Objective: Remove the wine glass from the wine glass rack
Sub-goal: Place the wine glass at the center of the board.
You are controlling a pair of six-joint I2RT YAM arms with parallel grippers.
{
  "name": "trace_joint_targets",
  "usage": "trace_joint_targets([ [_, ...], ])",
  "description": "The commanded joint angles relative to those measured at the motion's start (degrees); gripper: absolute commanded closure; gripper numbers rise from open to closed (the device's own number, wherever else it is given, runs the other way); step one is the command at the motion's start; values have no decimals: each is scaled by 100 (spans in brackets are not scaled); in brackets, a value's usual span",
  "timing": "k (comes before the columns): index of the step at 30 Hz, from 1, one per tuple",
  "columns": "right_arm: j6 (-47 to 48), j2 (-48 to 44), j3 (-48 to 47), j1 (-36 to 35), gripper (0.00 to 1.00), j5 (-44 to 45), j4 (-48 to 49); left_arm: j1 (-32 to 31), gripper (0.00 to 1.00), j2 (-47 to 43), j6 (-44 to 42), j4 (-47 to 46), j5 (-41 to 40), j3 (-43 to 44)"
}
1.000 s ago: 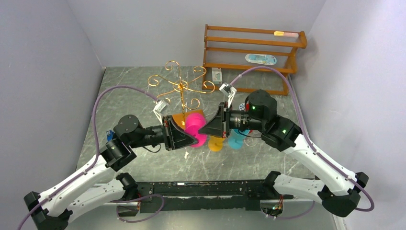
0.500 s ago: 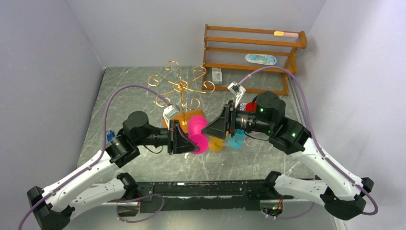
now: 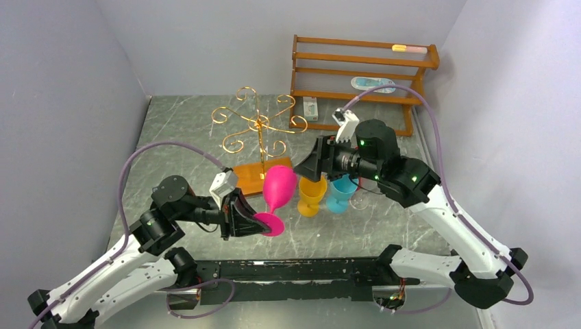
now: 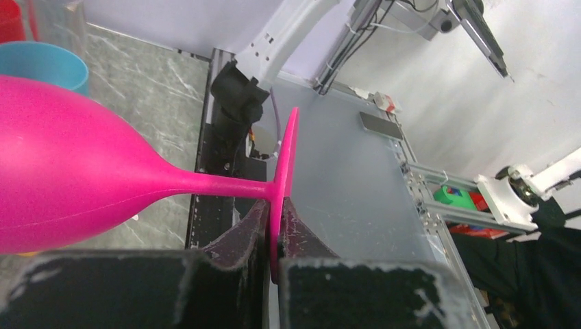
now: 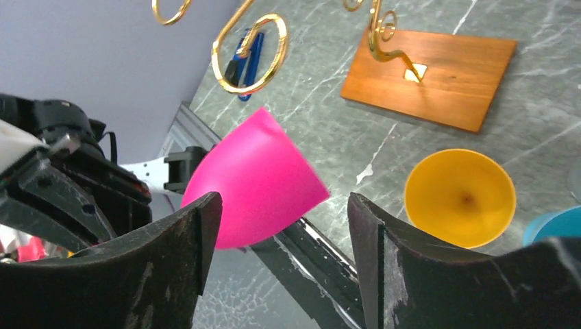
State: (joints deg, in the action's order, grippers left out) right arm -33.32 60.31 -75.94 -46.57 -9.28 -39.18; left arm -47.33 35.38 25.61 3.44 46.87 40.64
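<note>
Pink wine glass (image 3: 279,185) drawn back, right tool (image 3: 310,166) released

- Yellow-orange goblet (image 3: 312,197) upright on the grey marbled table (image 3: 185,137), just beside a blue goblet (image 3: 339,196).
- Brown wooden slatted shelf (image 3: 363,68) at the far edge, a small box (image 3: 310,108) beside it.

Arms (image 3: 103,264): white shells between black joint housings.
Joint lights (image 3: 409,179): small green lamps on the black housings.
Cables (image 3: 127,169): one purple-grey line per arm, base to wrist.
Wrist cameras (image 3: 223,184): white mounts.
Left hand (image 3: 255,223): black wedge fingers (image 4: 236,240), scuffed and speckled pale.
Right hand (image 3: 300,169): black, broad fingers (image 5: 171,274) with worn, greyish edges.
Bases (image 3: 44,300): black, beside a black rail (image 3: 294,271).
</note>
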Motion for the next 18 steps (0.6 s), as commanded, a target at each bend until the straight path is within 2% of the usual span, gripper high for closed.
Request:
trace_joint_targets([
  [1, 65, -15, 208, 849, 27, -814, -7, 30, 95, 84, -161, -426, 613, -271],
  [4, -74, -137, 782, 1679, 27, -2011, 598, 15, 95, 89, -427, -502, 827, -307],
  [7, -279, -364, 1132, 1834, 26, -2997, 1394, 13, 95, 58, -752, -519, 987, -330],
  [12, -576, -445, 1425, 1836, 25, -3380, 1764, 14, 95, 61, -487, -1468, 1275, -537],
  [18, -1036, -539, 1707, 1836, 25, -3991, 2332, 18, 95, 101, -793, -1230, 1431, -463],
])
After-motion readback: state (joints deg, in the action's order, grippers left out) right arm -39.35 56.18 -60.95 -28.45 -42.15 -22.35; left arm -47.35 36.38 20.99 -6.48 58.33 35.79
